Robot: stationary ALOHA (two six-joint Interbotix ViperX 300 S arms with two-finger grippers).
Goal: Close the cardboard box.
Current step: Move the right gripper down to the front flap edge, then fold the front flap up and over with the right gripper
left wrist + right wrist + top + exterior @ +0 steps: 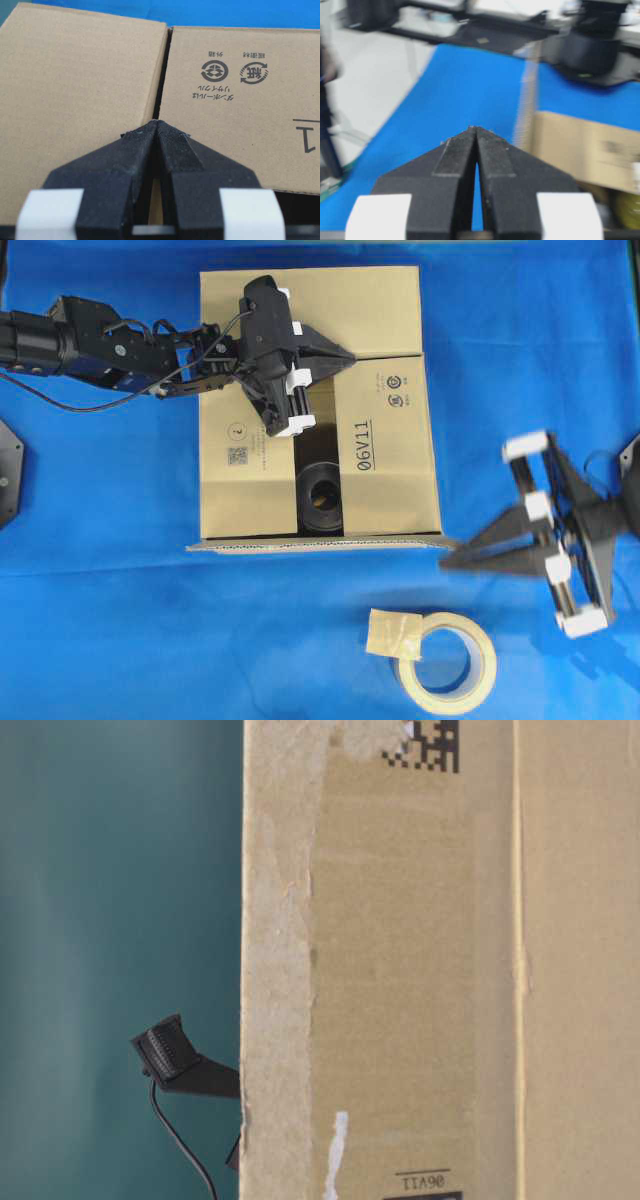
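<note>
The cardboard box [385,460] lies in the upper middle of the overhead view. Its far flap and two side flaps are folded down, with a gap between the side flaps. The near flap [310,543] stands up, seen edge-on. My left gripper [350,358] is shut and empty, its tip over the seam where the far flap meets the right flap [240,125]. In the left wrist view the left gripper [157,123] points at that seam. My right gripper [445,561] is shut and empty, its tip at the box's near right corner. In the right wrist view the right gripper [475,130] has the box [580,147] to its right.
A dark round object [320,495] shows inside the box through the gap. A beige tape roll [447,664] with a loose tape piece lies on the blue cloth near the front. In the table-level view the box flap [420,970] fills the right side.
</note>
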